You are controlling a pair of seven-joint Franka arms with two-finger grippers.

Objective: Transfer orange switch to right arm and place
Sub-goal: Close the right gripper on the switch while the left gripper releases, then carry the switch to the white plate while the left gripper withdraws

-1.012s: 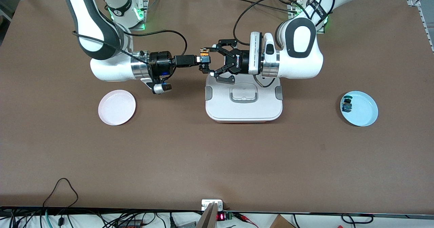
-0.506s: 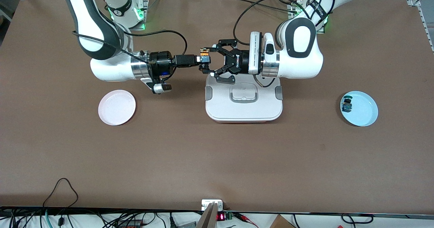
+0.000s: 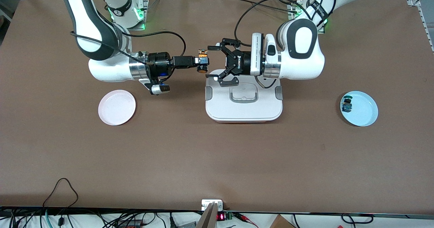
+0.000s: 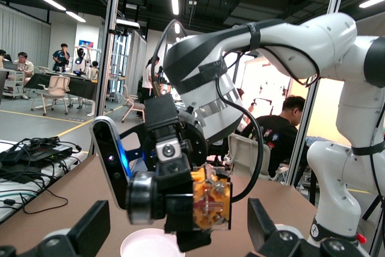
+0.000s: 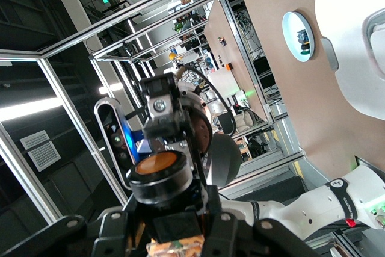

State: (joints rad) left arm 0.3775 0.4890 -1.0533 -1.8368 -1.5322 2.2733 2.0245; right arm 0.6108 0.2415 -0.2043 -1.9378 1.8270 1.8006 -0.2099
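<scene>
Orange switch (image 3: pixel 202 59) clamped in right gripper (image 3: pixel 202 62) jaws; left gripper (image 3: pixel 214 63) jaws wide, clear of it, letting handover finish.

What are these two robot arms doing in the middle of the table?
They are passing a tiny orange switch from one arm to the other. The right gripper now holds the switch in the air, beside the white box. The left gripper has let go, stands open and is just starting to draw back over that box. A pink plate lies bare toward the right arm's end; a blue plate at the left arm's end holds another small switch.
</scene>
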